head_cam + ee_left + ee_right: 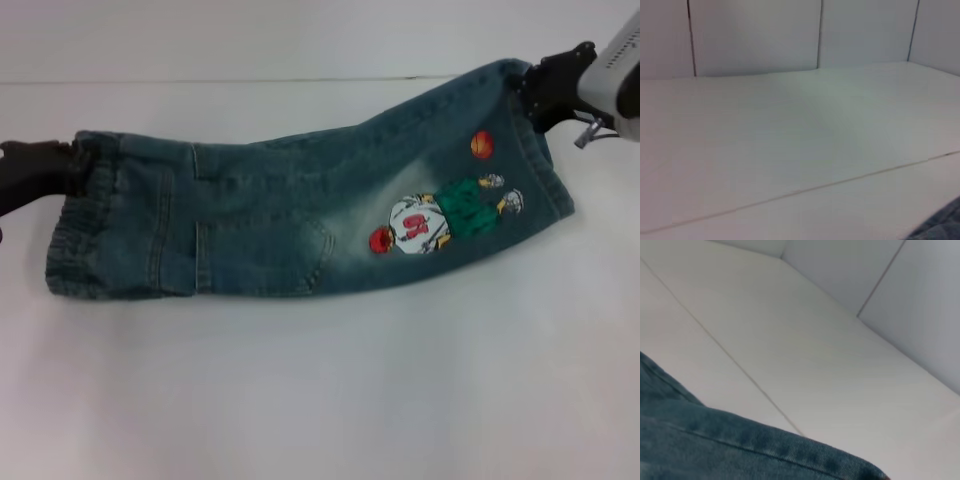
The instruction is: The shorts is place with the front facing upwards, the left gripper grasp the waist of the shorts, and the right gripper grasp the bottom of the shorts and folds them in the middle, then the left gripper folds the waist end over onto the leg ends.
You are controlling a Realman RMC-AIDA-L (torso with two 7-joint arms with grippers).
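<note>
Across the middle of the white table [320, 400] lie the shorts [280, 220], stretched left to right, waist [85, 235] at the left and leg ends [535, 150] at the far right. They look narrow, one leg lying over the other, with a cartoon patch [440, 215] showing on top, so I'd say the first fold down the middle is already made. The left gripper [45, 170] sits at the far corner of the waist, right against the elastic and holding it, its fingers closed on the cloth. The right gripper [550, 85] is at the far corner of the leg ends, touching the hem, and it is clamped. Its wrist camera shows a denim hem [755, 440] up close, which fits a hold on that edge. What seems left is the last step: bringing the waist over onto the leg ends. The cloth is slightly bowed between the two grippers, not yet flat. No containers are anywhere on the table; nothing is held in anything.
</note>
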